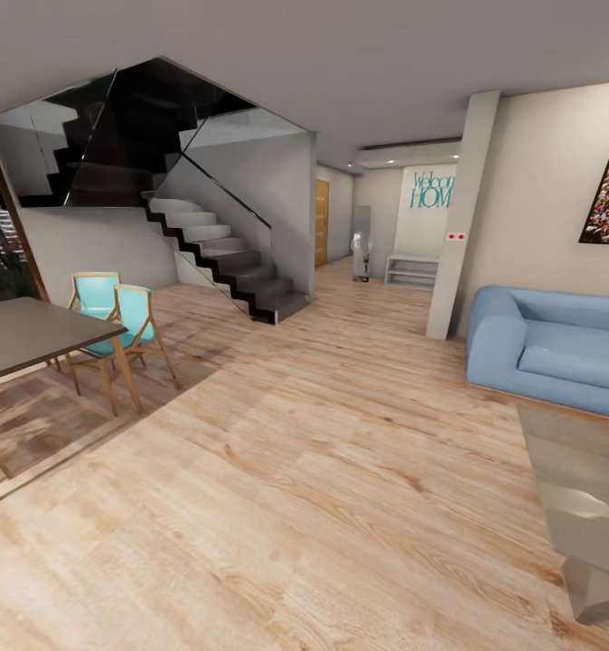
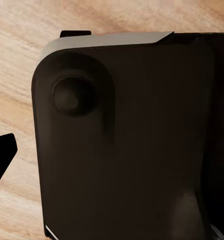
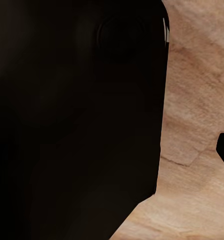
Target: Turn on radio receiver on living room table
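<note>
Head view: living room w/ blue sofa (image 1: 550,348) at right; glossy coffee table (image 1: 583,479) in front of it, near right edge. Dining table (image 1: 24,334), chairs (image 1: 124,316), stairs (image 1: 223,258) at left. Claw states: cannot tell.

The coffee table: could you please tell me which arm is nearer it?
Right, probably. The coffee table lies at the head view's right, the right arm's side; the left arm's side faces the dining table. Neither wrist view settles it.

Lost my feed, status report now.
Grippers: state unreadable. Glossy table at head view's right edge, before blue sofa. Open wood floor between.
</note>
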Controlling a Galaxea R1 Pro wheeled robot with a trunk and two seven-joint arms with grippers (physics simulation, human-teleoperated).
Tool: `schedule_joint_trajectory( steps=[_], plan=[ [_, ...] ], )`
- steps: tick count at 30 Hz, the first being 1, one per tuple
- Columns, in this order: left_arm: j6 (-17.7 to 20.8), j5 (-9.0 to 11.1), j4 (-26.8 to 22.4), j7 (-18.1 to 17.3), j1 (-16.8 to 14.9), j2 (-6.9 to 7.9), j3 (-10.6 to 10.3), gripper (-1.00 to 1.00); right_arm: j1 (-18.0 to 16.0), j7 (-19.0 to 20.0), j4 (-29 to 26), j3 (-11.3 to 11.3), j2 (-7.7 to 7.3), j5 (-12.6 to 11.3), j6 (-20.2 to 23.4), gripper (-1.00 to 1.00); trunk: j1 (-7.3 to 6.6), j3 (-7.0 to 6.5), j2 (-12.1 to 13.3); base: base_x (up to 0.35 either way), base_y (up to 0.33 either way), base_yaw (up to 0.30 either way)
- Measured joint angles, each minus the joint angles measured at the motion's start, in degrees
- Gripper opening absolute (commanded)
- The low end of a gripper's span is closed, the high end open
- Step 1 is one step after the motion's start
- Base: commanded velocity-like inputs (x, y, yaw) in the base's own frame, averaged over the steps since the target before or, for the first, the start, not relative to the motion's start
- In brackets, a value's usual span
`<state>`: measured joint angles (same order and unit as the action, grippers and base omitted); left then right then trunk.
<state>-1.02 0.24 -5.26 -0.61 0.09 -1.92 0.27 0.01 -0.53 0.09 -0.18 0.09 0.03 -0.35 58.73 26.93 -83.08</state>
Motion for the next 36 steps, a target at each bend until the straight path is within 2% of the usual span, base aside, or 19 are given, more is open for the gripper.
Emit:
schedule_joint_trajectory(
  steps=[29, 36],
  plan=[
    [0.15, 0.46, 0.08, 0.79, 0.00, 0.08, 0.12, 1.00, 0.00, -0.08, -0.01, -0.38, 0.00, -0.59, 0.00, 1.00, 0.00, 0.00, 0.00, 0.319, 0.000, 0.000],
    [0.15, 0.46, 0.08, 0.79, 0.00, 0.08, 0.08, 1.00, 0.00, -0.09, 0.00, 0.07, 0.00, 0.11, 0.00, 1.00, 0.00, 0.00, 0.00, 0.323, 0.000, -0.061]
  ],
)
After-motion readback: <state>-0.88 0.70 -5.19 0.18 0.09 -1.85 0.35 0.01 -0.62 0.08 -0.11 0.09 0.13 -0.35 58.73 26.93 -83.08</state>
